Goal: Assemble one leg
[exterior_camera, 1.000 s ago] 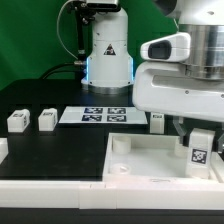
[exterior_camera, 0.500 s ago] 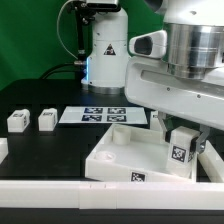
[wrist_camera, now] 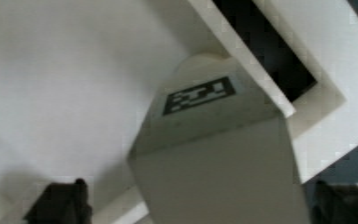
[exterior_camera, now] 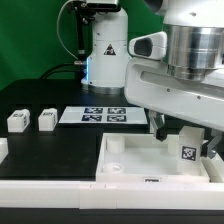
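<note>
The leg, a small white block with a square marker tag, stands upright at the near right corner of the large flat white square piece on the exterior view's right. My gripper is right over it, one finger on each side. In the wrist view the leg fills the middle, tag facing the camera, and the dark fingers stand off from its sides with a gap showing, so the gripper is open. Two more legs sit on the exterior view's left.
The marker board lies behind the square piece. The robot base stands at the back. A low white rail runs along the front edge of the black table.
The wrist has turned over the leg. The square piece swung askew half a second ago and now lies square again; the leg has shifted slightly to the exterior view's right with it.
</note>
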Controlling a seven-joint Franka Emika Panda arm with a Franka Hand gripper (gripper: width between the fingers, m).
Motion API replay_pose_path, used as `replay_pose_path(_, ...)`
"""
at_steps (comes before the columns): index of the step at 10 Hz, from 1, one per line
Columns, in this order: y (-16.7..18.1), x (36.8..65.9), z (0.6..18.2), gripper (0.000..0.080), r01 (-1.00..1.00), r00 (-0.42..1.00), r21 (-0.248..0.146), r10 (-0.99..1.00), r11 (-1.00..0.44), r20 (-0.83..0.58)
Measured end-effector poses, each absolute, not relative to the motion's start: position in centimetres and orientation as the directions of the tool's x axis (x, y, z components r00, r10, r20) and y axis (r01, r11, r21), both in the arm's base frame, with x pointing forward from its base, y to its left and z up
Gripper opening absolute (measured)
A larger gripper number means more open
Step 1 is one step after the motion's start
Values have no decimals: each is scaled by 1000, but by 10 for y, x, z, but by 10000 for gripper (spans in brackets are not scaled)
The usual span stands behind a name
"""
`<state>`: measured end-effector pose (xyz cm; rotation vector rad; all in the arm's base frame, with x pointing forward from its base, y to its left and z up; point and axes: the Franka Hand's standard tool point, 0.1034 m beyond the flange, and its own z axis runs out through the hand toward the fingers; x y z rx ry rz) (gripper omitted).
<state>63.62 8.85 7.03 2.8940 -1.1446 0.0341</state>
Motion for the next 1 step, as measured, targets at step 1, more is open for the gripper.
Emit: replay_pose_path(1, 89, 636, 70, 642, -684, 729, 19, -683, -729, 31)
